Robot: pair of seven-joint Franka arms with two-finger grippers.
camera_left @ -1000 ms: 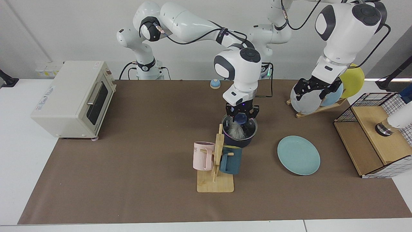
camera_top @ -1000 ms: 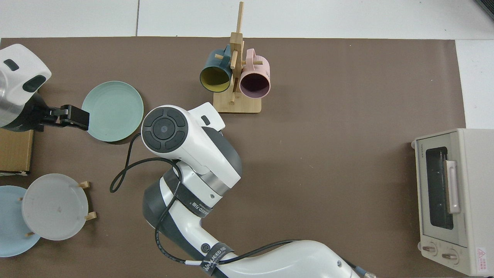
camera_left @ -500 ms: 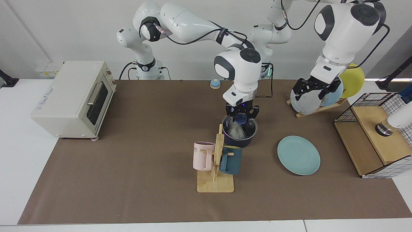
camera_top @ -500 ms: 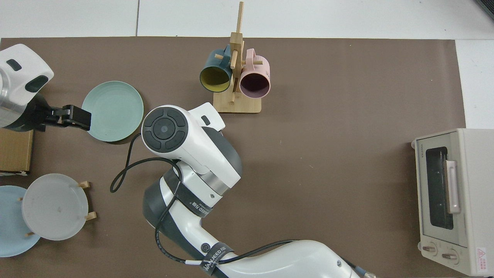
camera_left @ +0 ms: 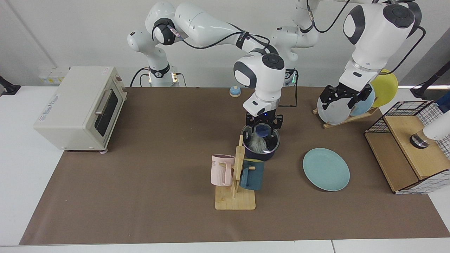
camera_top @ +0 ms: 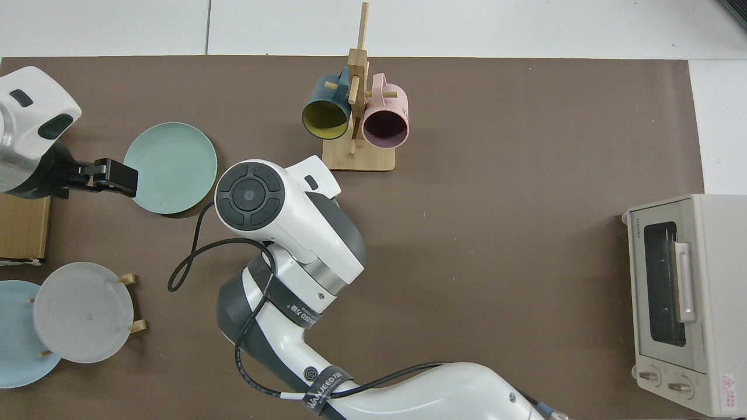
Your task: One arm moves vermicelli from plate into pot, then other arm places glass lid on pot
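Two grippers show in the facing view. The right gripper [camera_left: 264,123] sits directly over the small dark navy pot [camera_left: 261,147], fingers opening around the blue knob of the clear round glass lid [camera_left: 262,135] resting on the pot's rim. Under the lid lies the whitish vermicelli bundle [camera_left: 256,143]. The flat teal-green plate [camera_left: 326,169] lies bare, well apart. The left gripper [camera_left: 342,100] waits raised, fingers apart.

From above, the right arm hides the pot; the left gripper [camera_top: 108,177] hangs at the plate's [camera_top: 170,167] edge.
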